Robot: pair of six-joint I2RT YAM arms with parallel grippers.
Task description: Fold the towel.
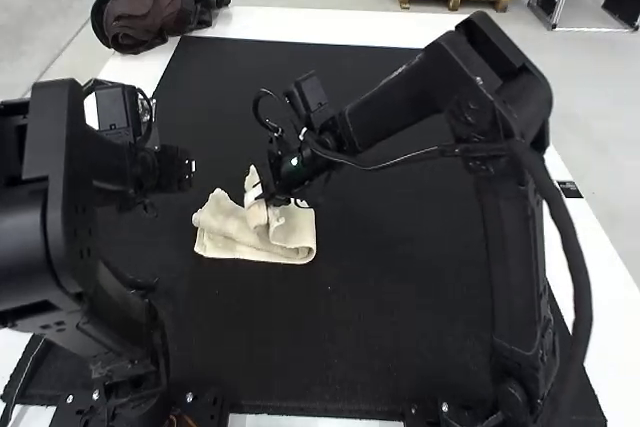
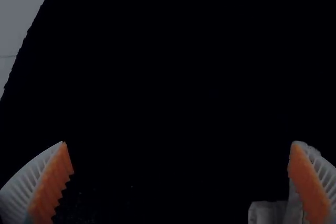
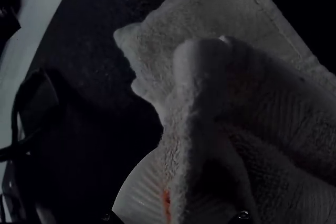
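Observation:
The cream towel (image 1: 255, 232) lies bunched on the black mat, its lower part flat and a raised fold standing up at the right arm's gripper (image 1: 285, 187). In the right wrist view that gripper (image 3: 181, 182) is shut on a raised fold of the towel (image 3: 226, 14); one white ribbed finger shows beside the cloth, the other side is covered by it. The left arm's gripper (image 1: 188, 169) is over the mat, to the left of the towel and apart from it. From its own wrist camera, the left gripper (image 2: 178, 177) is open with nothing between its fingers, a bit of towel (image 2: 268, 212) near one finger.
A black mat (image 1: 400, 277) covers most of the white table (image 1: 330, 23). A dark bag (image 1: 155, 2) rests at the table's far left corner. The right arm reaches across the middle from the right, and the left arm stands close on the towel's left.

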